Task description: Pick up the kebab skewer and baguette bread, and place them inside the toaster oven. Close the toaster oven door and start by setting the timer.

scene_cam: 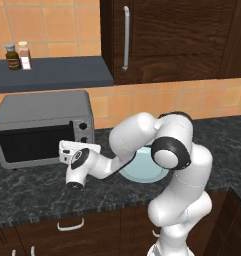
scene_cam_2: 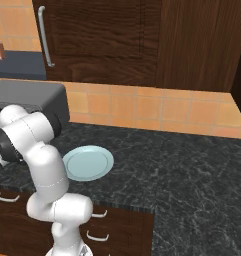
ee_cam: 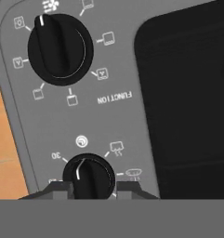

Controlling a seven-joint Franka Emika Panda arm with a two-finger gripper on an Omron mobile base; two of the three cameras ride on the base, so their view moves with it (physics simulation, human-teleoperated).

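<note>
Jaws pinching a knob (ee_cam: 89,175) on the oven (scene_cam: 42,112); fingertips (ee_cam: 62,188) cut off, lower dial marks hidden.

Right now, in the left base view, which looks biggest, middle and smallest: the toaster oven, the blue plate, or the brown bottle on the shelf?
1. Toaster oven, largest.
2. Blue plate, though the arm covers part of it.
3. Brown bottle, smallest, but it sits farther back, so it may look smaller than it is.

Dark speckled stone counter (scene_cam: 37,195), toaster oven (scene_cam: 42,125) standing on it at the gripper (ee_cam: 92,188), pale-blue plate (scene_cam_2: 88,163) behind the gripper's arm.
</note>
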